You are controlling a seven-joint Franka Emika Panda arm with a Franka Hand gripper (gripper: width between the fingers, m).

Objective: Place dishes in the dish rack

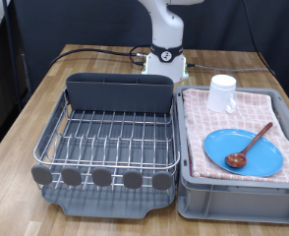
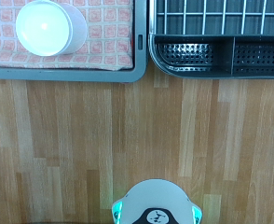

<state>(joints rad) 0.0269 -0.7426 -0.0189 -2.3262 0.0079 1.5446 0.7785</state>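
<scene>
So nothing is sitting in the dish rack [image 1: 110,138] yet. Its silver wires are showing all the way across, and its tall grey back wall is standing at the far end, near the robot's white base [image 1: 167,59]. The rack is lying on the wooden table [image 1: 46,93], on the exterior view's left.

All the dishes are waiting in the grey bin [image 1: 238,192] on the exterior view's right, just beside the rack. The bin is lined with a pink checked cloth [image 1: 203,123]. The white cup [image 1: 222,92] is standing on the cloth at the far end of the bin. The light-blue plate [image 1: 243,152] is lying flat nearer the front. The wooden spoon [image 1: 251,144] is resting across the plate, with its bowl on the blue and its handle pointing toward the bin's far right corner.

The gripper is not showing in either picture, so I cannot tell if its jaws are wide or narrow. The wrist view is looking down at the table from high up, with the cup [image 2: 49,27] and a corner of the rack [image 2: 216,42] at its edge.

I am thinking the job is only just starting, at the step of picking a first dish. That pick is calling for the hand to come down over the bin, with its jaws wide enough for the dish. The flat plate is looking hard to grab, and the spoon on it might slide off.
</scene>
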